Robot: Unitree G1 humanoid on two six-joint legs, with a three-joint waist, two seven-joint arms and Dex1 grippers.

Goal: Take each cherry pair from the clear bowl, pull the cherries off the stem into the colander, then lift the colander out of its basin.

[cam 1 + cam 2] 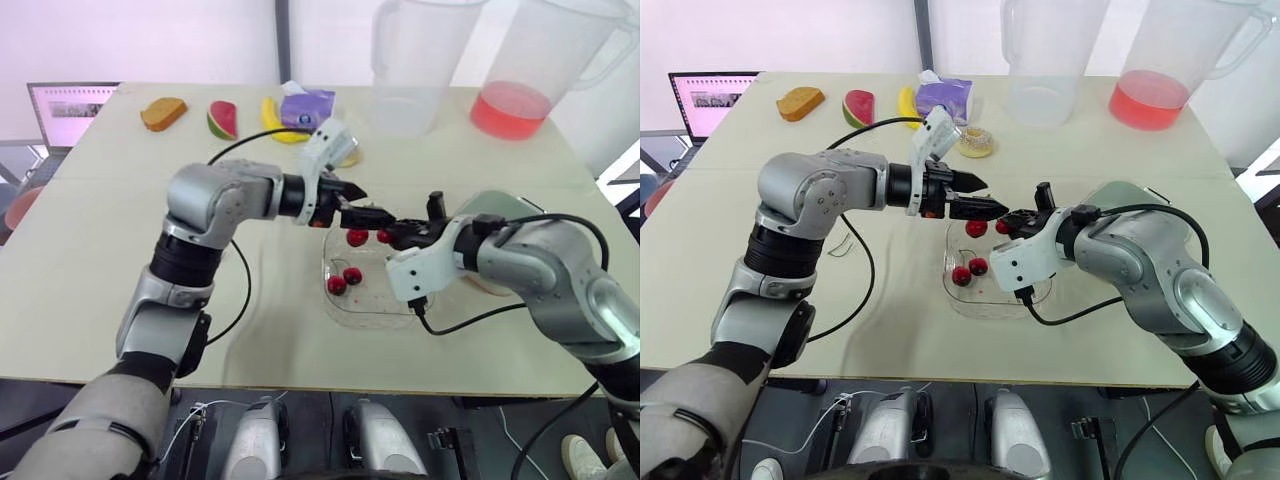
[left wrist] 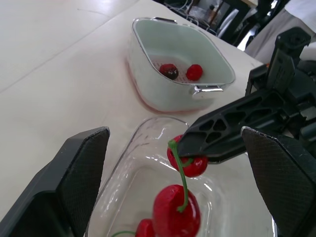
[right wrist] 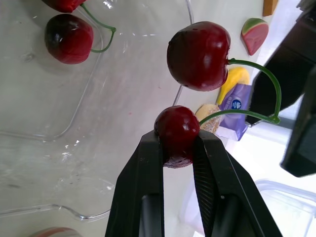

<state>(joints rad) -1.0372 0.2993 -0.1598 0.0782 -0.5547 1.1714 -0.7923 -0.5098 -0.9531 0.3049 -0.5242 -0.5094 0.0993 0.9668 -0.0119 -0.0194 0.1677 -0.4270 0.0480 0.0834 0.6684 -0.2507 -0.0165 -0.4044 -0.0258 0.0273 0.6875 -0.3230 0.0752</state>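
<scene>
My right gripper (image 3: 177, 143) is shut on one dark red cherry (image 3: 177, 129) of a pair. The other cherry (image 3: 198, 58) hangs from the shared green stem (image 2: 180, 170). The pair is held just above the clear bowl (image 1: 375, 305), where more cherries (image 1: 345, 280) lie. My left gripper (image 1: 368, 203) is open, its fingers (image 2: 84, 182) wide apart on either side of the stem and hanging cherry. The pale green colander (image 2: 173, 44) sits in its pinkish basin (image 2: 143, 101) beyond the bowl, with two cherries (image 2: 181, 71) inside. My right arm partly hides it in the eye views.
At the back of the table stand a clear pitcher (image 1: 405, 100) and a pitcher of red liquid (image 1: 510, 110). Toast (image 1: 163, 113), a watermelon slice (image 1: 222, 119), a banana (image 1: 275, 120) and a purple packet (image 1: 307, 105) lie at back left. A laptop (image 1: 65, 110) sits off the left edge.
</scene>
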